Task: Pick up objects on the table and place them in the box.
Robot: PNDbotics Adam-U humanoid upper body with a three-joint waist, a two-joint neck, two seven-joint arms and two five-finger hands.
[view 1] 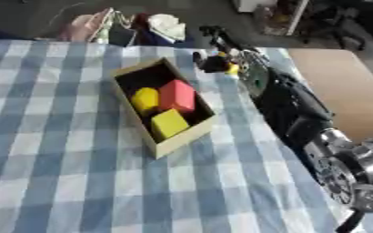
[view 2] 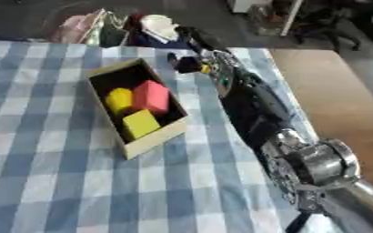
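A cardboard box (view 1: 167,144) on the checked tablecloth (view 1: 62,159) already holds a yellow rounded block (view 1: 145,99), a red block (view 1: 177,95) and a yellow cube (view 1: 169,123), all left of the fingers. The right hand (view 1: 215,61), beyond the box's far corner, is open and empty.

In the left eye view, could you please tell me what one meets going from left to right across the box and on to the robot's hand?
Box wall → rounded yellow block → red block → right hand, its fingers open and empty. The square yellow block overlaps both other blocks, so I leave it out.
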